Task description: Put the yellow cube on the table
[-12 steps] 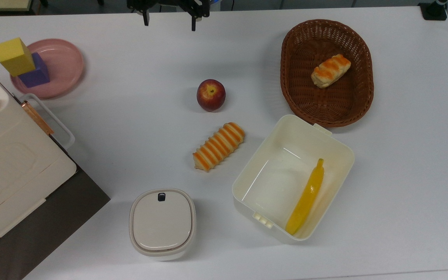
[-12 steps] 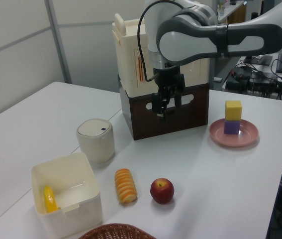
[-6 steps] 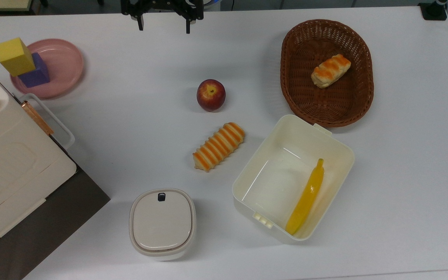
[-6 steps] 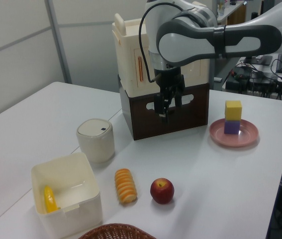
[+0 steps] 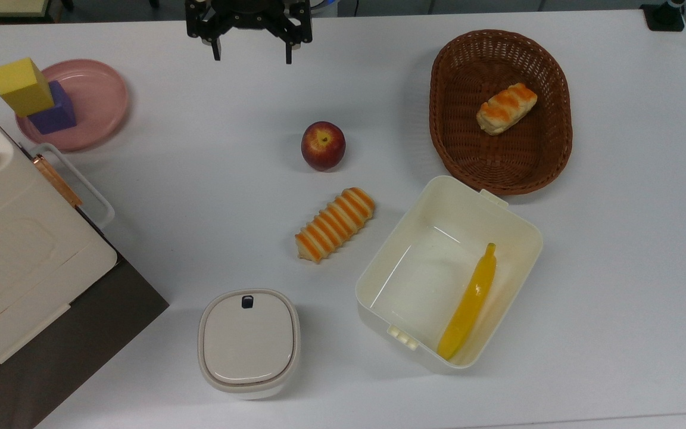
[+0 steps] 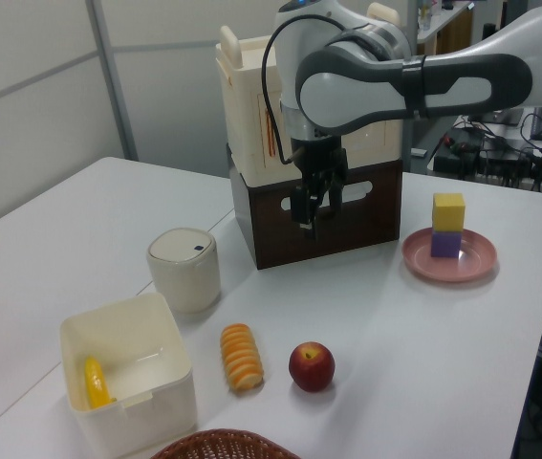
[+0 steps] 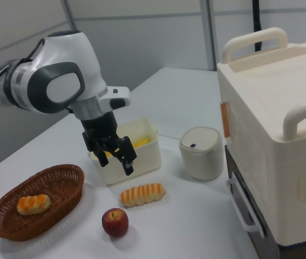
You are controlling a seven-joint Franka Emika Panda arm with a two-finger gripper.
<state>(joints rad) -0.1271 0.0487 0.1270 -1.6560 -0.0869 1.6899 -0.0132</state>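
Gripper (image 5: 252, 55) hangs wide and empty above the white table (image 5: 200, 179); grey partition walls behind.

Your arm (image 6: 395, 81) reached in from the left view's right, its white and grey links bent at a rounded joint, with the wrist turned straight down. The gripper (image 5: 250, 55) hung in the air near the top view's upper edge, jaws spread wide apart and holding nothing (both dark fingers (image 7: 127, 164) pointed downward).
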